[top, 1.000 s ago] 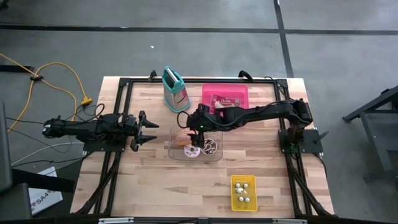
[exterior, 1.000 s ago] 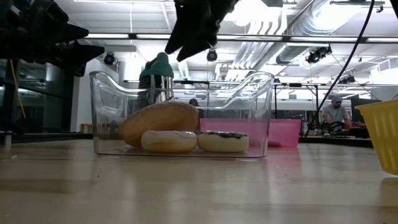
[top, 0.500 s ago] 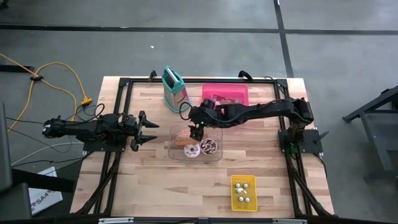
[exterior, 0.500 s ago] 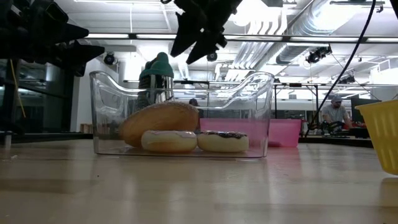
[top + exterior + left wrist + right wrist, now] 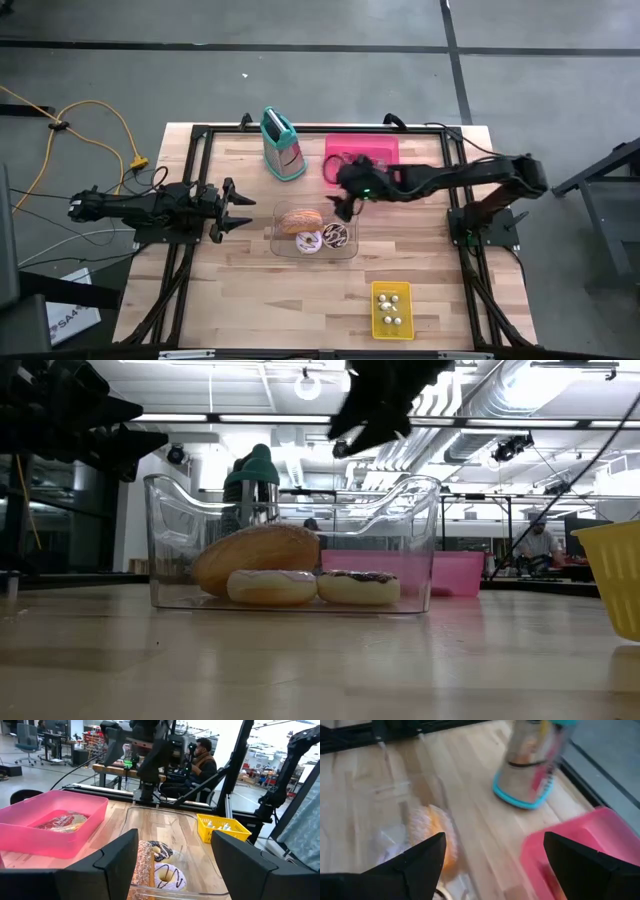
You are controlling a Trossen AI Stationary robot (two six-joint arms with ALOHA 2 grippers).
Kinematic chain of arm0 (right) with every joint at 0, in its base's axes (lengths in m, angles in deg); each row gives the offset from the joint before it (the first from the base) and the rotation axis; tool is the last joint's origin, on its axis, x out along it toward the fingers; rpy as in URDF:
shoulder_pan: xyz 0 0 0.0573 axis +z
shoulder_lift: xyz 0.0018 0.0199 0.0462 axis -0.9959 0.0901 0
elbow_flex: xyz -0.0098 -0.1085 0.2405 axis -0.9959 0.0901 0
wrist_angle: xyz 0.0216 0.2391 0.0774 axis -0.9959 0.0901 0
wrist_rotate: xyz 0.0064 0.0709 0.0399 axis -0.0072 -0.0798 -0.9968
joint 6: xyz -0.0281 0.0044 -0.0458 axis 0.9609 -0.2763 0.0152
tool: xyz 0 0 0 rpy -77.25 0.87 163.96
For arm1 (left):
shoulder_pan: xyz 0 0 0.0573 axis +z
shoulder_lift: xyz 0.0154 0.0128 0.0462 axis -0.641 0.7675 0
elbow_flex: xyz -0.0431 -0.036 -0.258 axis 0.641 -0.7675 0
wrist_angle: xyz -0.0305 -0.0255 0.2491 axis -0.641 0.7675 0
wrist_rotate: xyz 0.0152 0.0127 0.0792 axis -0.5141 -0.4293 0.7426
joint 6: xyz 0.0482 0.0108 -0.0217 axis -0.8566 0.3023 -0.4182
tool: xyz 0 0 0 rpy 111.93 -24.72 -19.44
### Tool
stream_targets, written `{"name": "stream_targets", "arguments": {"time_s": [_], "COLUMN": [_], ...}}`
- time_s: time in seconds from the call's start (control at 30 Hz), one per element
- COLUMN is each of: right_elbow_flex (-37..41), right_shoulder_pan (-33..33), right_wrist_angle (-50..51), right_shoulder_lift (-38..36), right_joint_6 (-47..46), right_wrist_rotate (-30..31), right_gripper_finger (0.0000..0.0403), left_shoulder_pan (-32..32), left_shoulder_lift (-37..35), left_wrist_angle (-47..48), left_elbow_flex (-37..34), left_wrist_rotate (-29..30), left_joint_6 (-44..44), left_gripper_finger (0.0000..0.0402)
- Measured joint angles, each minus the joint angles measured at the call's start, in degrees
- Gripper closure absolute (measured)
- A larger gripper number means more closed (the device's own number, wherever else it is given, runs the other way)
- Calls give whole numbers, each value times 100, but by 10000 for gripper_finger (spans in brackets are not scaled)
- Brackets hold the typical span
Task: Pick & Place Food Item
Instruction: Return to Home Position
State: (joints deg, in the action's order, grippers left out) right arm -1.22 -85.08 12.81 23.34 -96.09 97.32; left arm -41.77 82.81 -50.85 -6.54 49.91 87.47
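Now all three donuts lie in the bin (image 5: 282, 242) at the centre of the high view: the brown donut (image 5: 300, 219) at upper left, the pink donut (image 5: 308, 241) below it, the black donut (image 5: 336, 235) to the right. The right gripper (image 5: 343, 207) hangs above the bin's upper right part — fingers apart, empty. The left gripper (image 5: 240, 209) waits left of the bin over the desk (image 5: 250, 300) — fingers spread too.
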Motion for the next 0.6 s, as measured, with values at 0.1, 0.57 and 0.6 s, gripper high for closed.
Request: {"name": "stream_targets", "arguments": {"time_s": [0.1,0.57,0.6], "right_elbow_flex": [756,3198,3330], "right_shoulder_pan": [-116,-702,-751], "right_wrist_angle": [-493,-2120,-2175], "right_shoulder_lift": [-574,-2796,-2931], "right_joint_6": [64,408,407], "right_wrist_rotate": [-7,-456,-470], "right_gripper_finger": [78,78,78], "left_shoulder_pan": [0,1,1], "left_shoulder_lift": [1,2,0], "left_wrist_angle": [0,0,2], "left_elbow_flex": [0,1,0], "left_wrist_rotate": [0,0,0], "left_joint_6": [0,0,-2], "left_gripper_finger": [156,156,156]}}
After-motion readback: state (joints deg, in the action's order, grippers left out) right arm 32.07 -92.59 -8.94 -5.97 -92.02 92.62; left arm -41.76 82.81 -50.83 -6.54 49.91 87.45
